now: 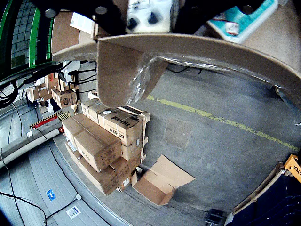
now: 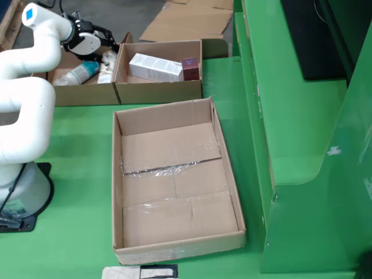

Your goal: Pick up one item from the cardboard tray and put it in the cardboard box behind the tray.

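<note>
In the fixed view my white arm reaches to the back left, with the gripper (image 2: 108, 42) low over the left cardboard tray (image 2: 64, 96). That tray holds a teal and white bottle (image 2: 77, 72) and some white items (image 2: 107, 60). The right tray (image 2: 160, 92) holds a white carton (image 2: 154, 67) and a dark red box (image 2: 190, 68). The large cardboard box (image 2: 174, 174) in the middle is empty. In the wrist view a white item (image 1: 150, 15) sits between the dark fingers (image 1: 70, 10), which flank it closely. Whether they press on it is unclear. The teal and white bottle lies to the right.
A tray wall (image 1: 197, 52) crosses the wrist view, with stacked cartons (image 1: 108, 141) and a grey floor (image 1: 211, 141) with a yellow line beyond. The arm's base (image 2: 20, 192) stands left of the big box. A green machine housing (image 2: 302, 145) rises on the right. Flat cardboard (image 2: 186, 20) lies behind the trays.
</note>
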